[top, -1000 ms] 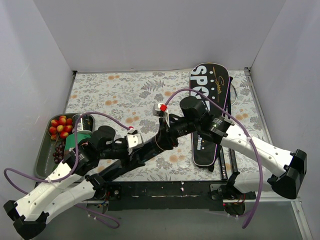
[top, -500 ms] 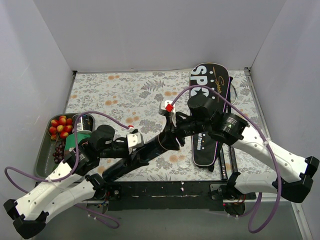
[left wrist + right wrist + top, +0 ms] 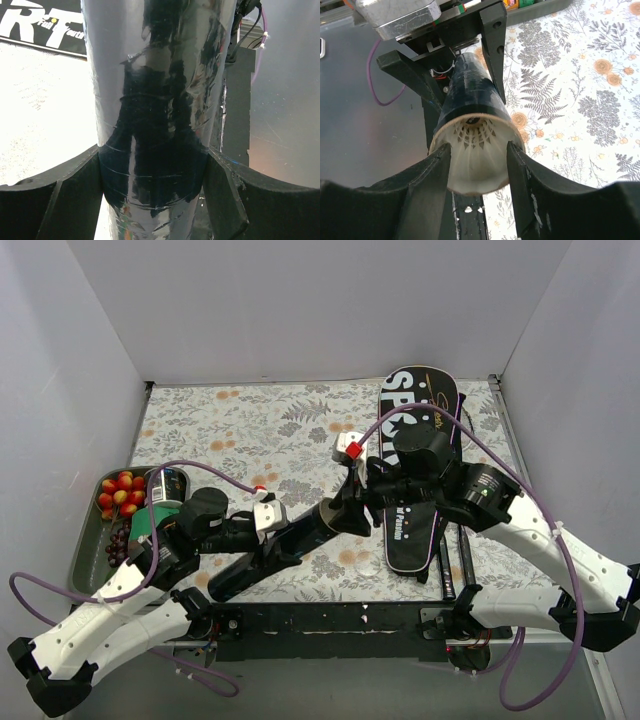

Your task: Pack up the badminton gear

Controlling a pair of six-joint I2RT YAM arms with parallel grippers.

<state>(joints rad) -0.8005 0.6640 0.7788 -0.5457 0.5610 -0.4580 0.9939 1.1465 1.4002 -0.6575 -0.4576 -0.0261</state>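
The long dark shuttle tube (image 3: 312, 527) lies slantwise over the near middle of the floral tablecloth (image 3: 250, 430), held by the left arm alone, its lower end toward the robot's bases and its upper end pointing at the racket bag (image 3: 428, 405). The left gripper (image 3: 268, 529) is clamped across the tube's middle; in the left wrist view the glossy tube (image 3: 160, 115) fills the gap between the two black fingers (image 3: 67, 197), both pressed against its sides. The right gripper (image 3: 358, 504) is letting go of the tube's upper end, and in the right wrist view its fingers (image 3: 427, 192) bracket the pale rim of the open mouth (image 3: 479, 176), touching it on either side. Inside that mouth the white feathered skirt of a shuttlecock (image 3: 476, 136) shows (how many sit behind it cannot be told). Farther down the tube in the same view, the left gripper (image 3: 465, 67) closes round the dark barrel. The black racket bag, lettered in white, lies flat on the right half of the table, partly hidden by the right arm. Just beside its right edge lie the thin rackets (image 3: 446, 565), black handles toward the near edge. At the table's left edge sits a tray (image 3: 84, 545) with red and yellow fruit (image 3: 121, 494) and a can (image 3: 168, 483), well apart from the tube.
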